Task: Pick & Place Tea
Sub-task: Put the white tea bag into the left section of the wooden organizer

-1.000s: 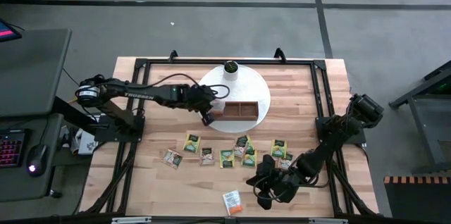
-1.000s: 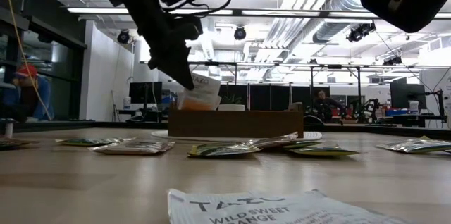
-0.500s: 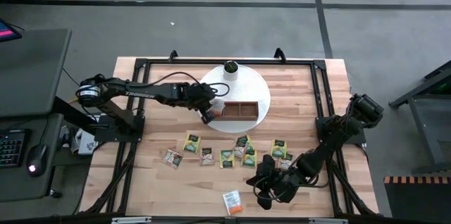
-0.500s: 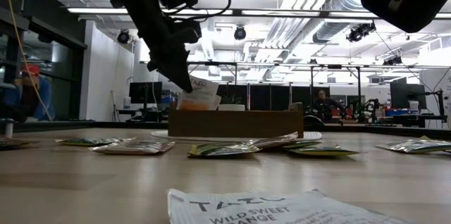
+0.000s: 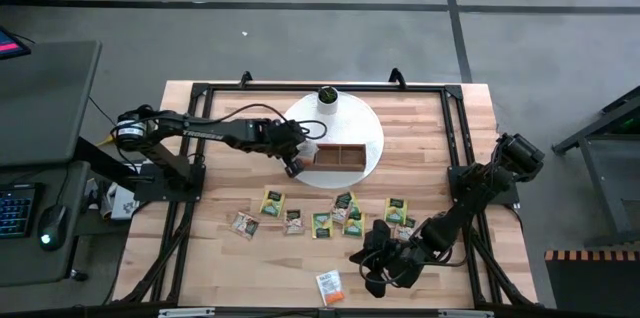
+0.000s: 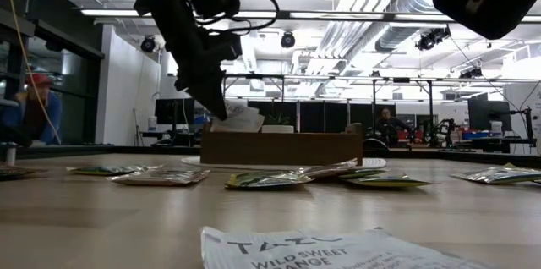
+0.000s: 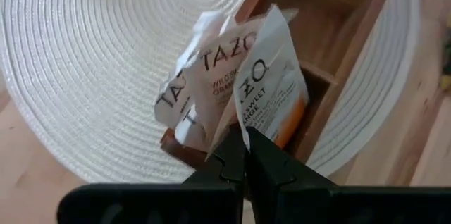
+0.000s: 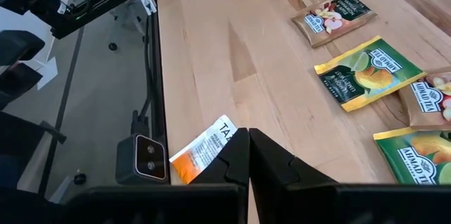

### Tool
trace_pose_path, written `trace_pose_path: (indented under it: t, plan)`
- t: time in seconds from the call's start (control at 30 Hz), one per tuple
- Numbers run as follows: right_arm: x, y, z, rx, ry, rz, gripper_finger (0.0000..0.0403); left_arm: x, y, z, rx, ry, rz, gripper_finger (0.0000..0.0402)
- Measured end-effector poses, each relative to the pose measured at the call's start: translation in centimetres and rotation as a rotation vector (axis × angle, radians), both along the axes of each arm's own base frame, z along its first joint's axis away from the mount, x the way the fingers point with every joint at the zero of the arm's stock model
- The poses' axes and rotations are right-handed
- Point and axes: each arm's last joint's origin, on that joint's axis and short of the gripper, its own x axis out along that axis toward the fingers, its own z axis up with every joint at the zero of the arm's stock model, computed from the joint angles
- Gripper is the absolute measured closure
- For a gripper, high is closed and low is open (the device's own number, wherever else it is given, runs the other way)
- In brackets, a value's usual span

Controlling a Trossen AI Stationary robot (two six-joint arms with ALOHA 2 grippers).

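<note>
Overhead, the left gripper (image 5: pixel 294 165) is clenched on an orange-and-white sachet (image 7: pixel 271 90), holding it at the tray (image 5: pixel 345 157)'s nine o'clock end compartment, on a round white mat (image 5: pixel 372 138) at the desk (image 5: pixel 430 128)'s twelve o'clock side. The sachet stands nearly upright, long axis tilted, lower edge dipping into that compartment beside other white sachets (image 7: pixel 184 91); release probably comes next. The right gripper (image 5: pixel 376 280), shut and empty, hovers near six o'clock, just beside a loose orange sachet (image 5: pixel 329 287). More sachets (image 5: pixel 322 222) lie flat between.
</note>
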Motion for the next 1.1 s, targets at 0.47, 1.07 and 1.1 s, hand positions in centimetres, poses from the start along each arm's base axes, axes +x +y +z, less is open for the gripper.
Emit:
trace_pose_path:
  t: [0.47, 1.07, 1.1]
  plan:
    - [0.4, -0.5, 0.0, 0.011, 0.011, 0.001, 0.0402, 0.4, 0.1, -0.7, 0.002, 0.010, -0.003, 0.0322]
    - [0.4, -0.5, -0.1, 0.000, 0.015, 0.005, 0.0403, -1.3, -0.2, 2.7, 0.030, -0.074, 0.016, 0.0195]
    - [0.4, -0.5, -0.1, 0.000, 0.015, 0.005, 0.0403, -1.5, -0.2, 3.0, 0.019, -0.086, 0.019, 0.0195]
